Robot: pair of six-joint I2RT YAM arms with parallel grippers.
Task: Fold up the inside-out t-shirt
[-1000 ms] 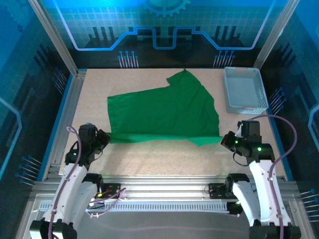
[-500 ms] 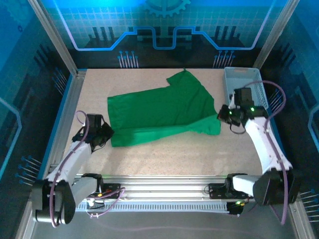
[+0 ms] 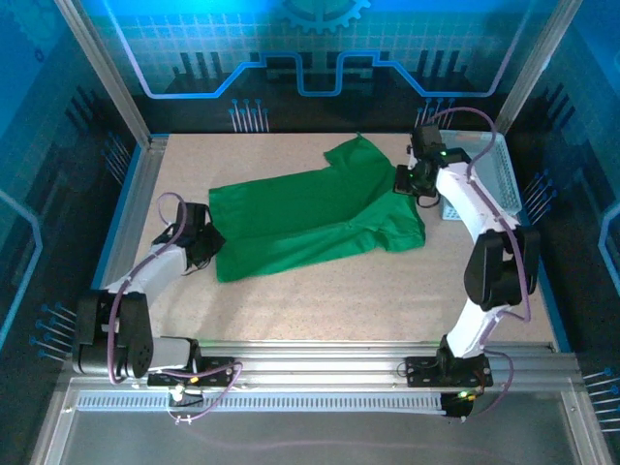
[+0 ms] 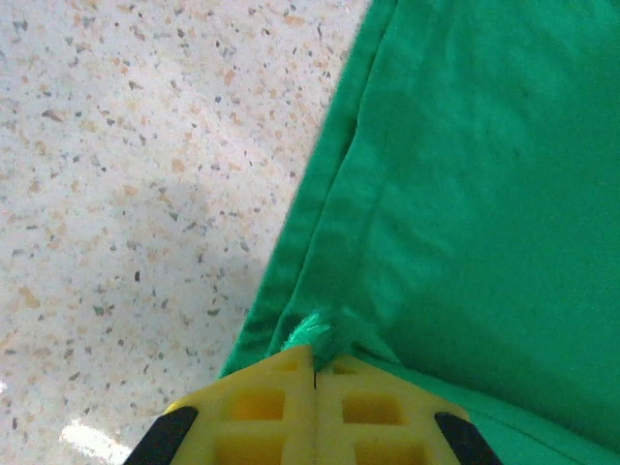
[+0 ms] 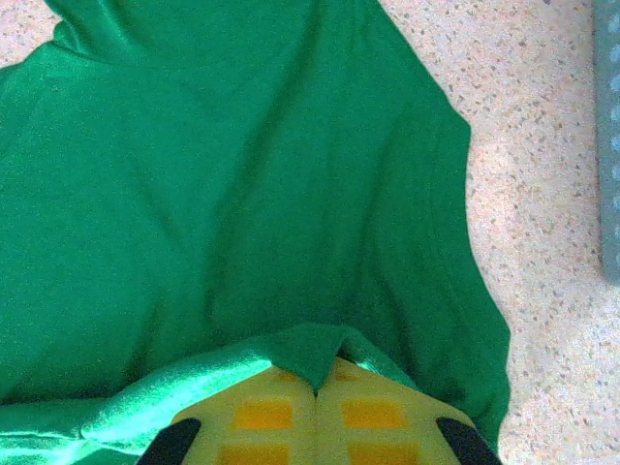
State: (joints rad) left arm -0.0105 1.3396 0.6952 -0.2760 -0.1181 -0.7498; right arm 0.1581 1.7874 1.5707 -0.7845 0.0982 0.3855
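Top external view, entry one: green t-shirt (image 3: 310,218), spread across the middle of the table (image 3: 320,320) and reaching toward its far edge, partly doubled over on itself along the near side, with one sleeve pointing to the far edge. Entry two: left gripper (image 3: 209,244), at the shirt's left near corner; in the left wrist view we see its jaws pressed together with a small pinch of the shirt's edge caught between them, low over the table. Entry three: right gripper (image 3: 400,182), at the shirt's right side near the far sleeve; in the right wrist view we see its jaws likewise closed, a fold of green cloth gathered at their tips and draped over the layer below. Entry four: light blue mesh basket (image 3: 489,174), at the far right corner, just beside the right arm and apart from the shirt. Step in hand, as we judge it: the first fold, both near corners held and the near edge being laid over the body of the shirt. Next move, in our judgement: carry both corners evenly until the edges line up, keep the cloth taut between the grippers, set it down flat, then release.
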